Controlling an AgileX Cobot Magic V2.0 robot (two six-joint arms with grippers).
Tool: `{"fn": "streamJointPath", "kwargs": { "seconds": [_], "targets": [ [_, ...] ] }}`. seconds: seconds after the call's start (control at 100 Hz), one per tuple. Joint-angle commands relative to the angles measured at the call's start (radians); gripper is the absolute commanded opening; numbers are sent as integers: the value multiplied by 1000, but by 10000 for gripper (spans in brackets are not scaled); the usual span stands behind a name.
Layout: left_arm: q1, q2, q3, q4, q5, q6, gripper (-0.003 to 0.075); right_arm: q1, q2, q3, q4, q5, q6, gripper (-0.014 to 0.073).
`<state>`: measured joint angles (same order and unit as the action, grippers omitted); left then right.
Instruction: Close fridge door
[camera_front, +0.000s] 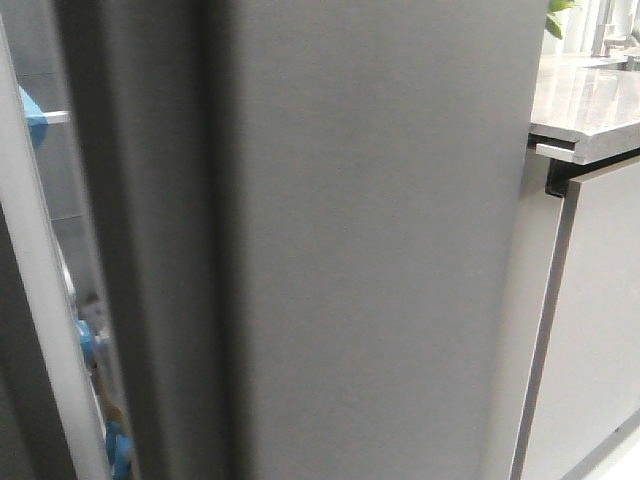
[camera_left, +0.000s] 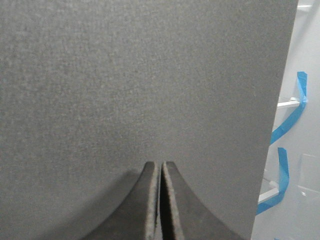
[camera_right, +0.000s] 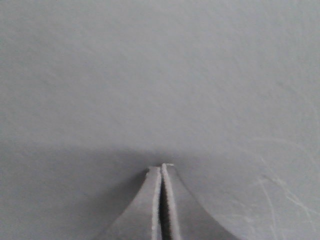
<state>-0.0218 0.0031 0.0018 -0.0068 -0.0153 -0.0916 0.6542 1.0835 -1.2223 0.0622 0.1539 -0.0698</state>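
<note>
The fridge door is a matte dark grey slab that fills most of the front view, with its thick edge turned toward me. It stands ajar: a narrow gap on its left shows the fridge's inside with blue tape. In the left wrist view my left gripper is shut and empty, its tips against the door's dark face close to the door's free edge. My right gripper is shut and empty, its tips against a flat grey panel that fills that view. Neither gripper shows in the front view.
A white vertical strip runs along the gap's left side. White shelves with blue tape show past the door's edge. On the right stand a grey stone counter and glossy light-grey cabinet doors.
</note>
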Motion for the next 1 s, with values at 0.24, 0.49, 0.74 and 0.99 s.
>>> {"fn": "streamJointPath", "kwargs": {
  "seconds": [0.24,0.49,0.74,0.99],
  "targets": [
    [-2,19,28,-2,-77,-3,-21,1,207,-146,6,-173,5,-76],
    [-2,19,28,-2,-77,-3,-21,1,358,-280,6,-212,5,-76],
    [-2,19,28,-2,-77,-3,-21,1,405,-301,6,-250,5,-76],
    [-2,19,28,-2,-77,-3,-21,-36,352,-254,6,-265,-13,-76]
  ]
}}
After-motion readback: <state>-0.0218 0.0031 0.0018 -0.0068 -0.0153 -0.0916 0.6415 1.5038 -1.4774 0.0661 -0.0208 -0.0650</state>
